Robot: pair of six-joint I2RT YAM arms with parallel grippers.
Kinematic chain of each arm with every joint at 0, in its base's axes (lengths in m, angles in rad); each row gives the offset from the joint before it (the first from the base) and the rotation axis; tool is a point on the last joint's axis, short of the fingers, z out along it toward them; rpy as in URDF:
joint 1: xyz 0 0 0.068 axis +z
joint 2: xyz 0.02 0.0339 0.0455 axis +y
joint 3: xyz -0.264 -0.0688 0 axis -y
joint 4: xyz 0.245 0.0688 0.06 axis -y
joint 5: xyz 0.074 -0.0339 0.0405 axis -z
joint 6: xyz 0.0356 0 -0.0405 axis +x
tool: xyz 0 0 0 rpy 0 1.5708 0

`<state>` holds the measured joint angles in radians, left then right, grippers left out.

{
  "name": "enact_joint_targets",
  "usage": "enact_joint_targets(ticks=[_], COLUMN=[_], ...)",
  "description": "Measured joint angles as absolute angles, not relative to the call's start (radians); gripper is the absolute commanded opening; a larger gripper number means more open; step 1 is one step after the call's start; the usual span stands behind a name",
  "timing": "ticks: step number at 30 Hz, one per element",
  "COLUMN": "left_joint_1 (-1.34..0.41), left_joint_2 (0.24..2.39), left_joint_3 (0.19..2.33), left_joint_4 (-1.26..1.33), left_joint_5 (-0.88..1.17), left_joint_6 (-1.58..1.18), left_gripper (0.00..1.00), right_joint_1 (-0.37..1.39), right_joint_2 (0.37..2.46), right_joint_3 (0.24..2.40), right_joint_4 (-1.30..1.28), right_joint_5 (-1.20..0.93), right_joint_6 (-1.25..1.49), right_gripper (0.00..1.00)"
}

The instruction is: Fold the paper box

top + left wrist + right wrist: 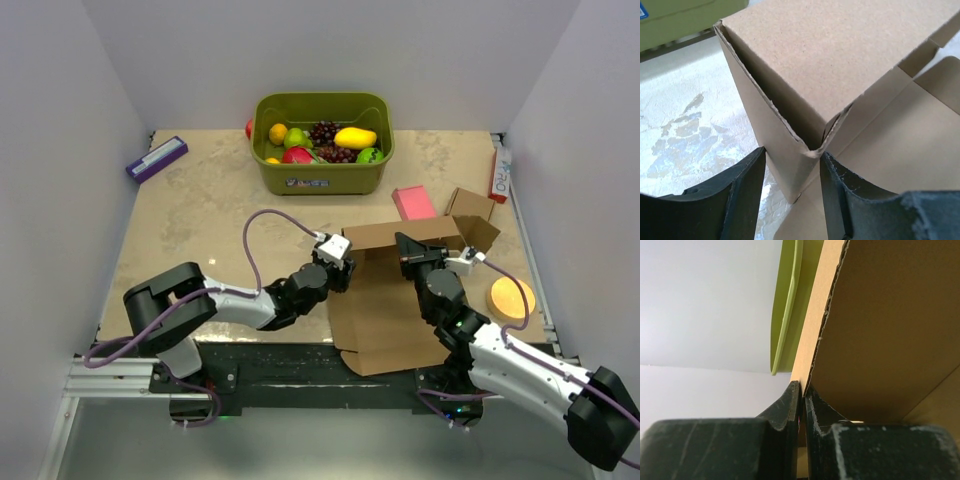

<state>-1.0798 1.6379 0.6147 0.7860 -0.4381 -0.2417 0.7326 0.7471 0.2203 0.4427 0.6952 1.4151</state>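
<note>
The paper box (pixel 385 310) is a large brown cardboard piece lying at the near middle of the table, with its far wall raised and flaps standing at the right. My left gripper (pixel 338 262) straddles the raised left corner. In the left wrist view, the gripper (pixel 792 155) has both fingers open around the folded corner (pixel 830 60). My right gripper (pixel 408 250) is at the far wall. In the right wrist view, the gripper (pixel 802 387) is shut tight on the edge of a cardboard wall (pixel 890 330).
A green bin (pixel 322 100) of toy fruit stands at the back, and its rim shows in the right wrist view (pixel 785 305). A pink block (pixel 412 202) lies behind the box. An orange disc (pixel 511 299) is at the right, and a purple item (pixel 156 158) at the back left.
</note>
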Motion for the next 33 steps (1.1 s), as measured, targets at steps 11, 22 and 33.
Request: enact_joint_targets(ticks=[11,22,33], left_joint_1=[-1.125,-1.155,-1.185], left_joint_2=[1.718,1.748,1.809], left_joint_3=[0.723,0.729,0.751], left_joint_4=[0.714,0.731,0.821], left_joint_5=[-0.641,-0.859,-0.982], left_joint_6=[-0.332,-0.365,-0.241], left_gripper=[0.44,0.2,0.04], right_joint_1=[0.731,0.741,0.741], right_joint_2=[0.759,0.717,0.695], right_joint_3=[0.22,0.22,0.231], right_joint_4=[0.456,0.407,0.35], right_joint_5=[0.698,0.661,0.661], right_joint_6=[1.433,1.456,1.474], right_gripper=[0.07,0.07,0.07])
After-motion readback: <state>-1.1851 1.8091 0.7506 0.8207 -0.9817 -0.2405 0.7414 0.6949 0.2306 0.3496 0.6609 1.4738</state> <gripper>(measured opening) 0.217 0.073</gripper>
